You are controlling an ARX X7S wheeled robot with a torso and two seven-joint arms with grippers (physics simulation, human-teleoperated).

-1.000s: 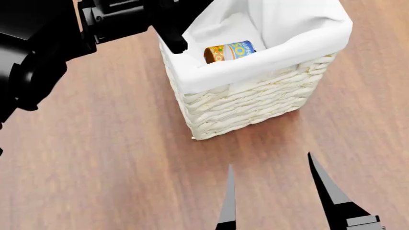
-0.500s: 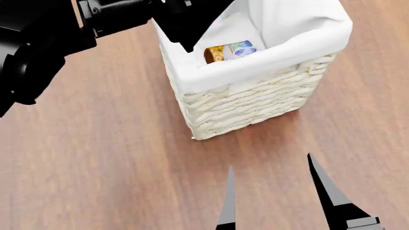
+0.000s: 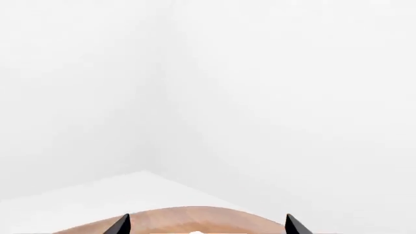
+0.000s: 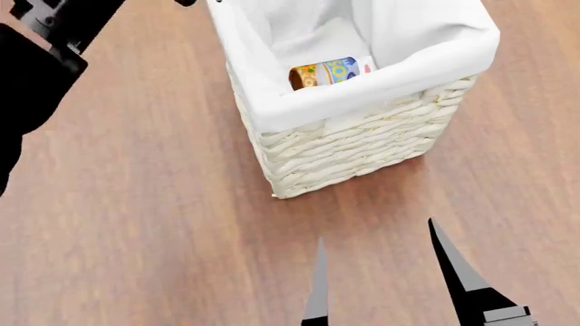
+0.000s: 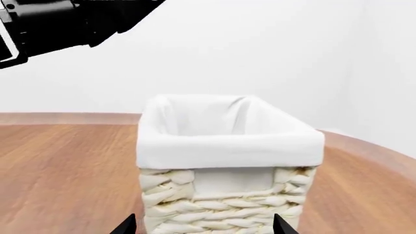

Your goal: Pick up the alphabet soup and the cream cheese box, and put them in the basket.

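Your soup can is lying on its side inside the basket, down on the white liner against the near wall, orange end toward the left arm's side. Just past the can's blue end, a bit of white with a red dot is peeking out; it is too small to tell what it is. The cream cheese box is not showing clearly in any view.

Your right gripper is sitting low over the wooden table, just in front of the basket, fingers spread wide and holding nothing. In its wrist view, both fingertips are framing the basket's woven front, clear of it.

Your left arm is reaching up and out past the basket's far left corner. Its gripper is showing only in its own wrist view, where two tips are standing well apart with nothing between them, pointing over the table edge at a blank white backdrop.
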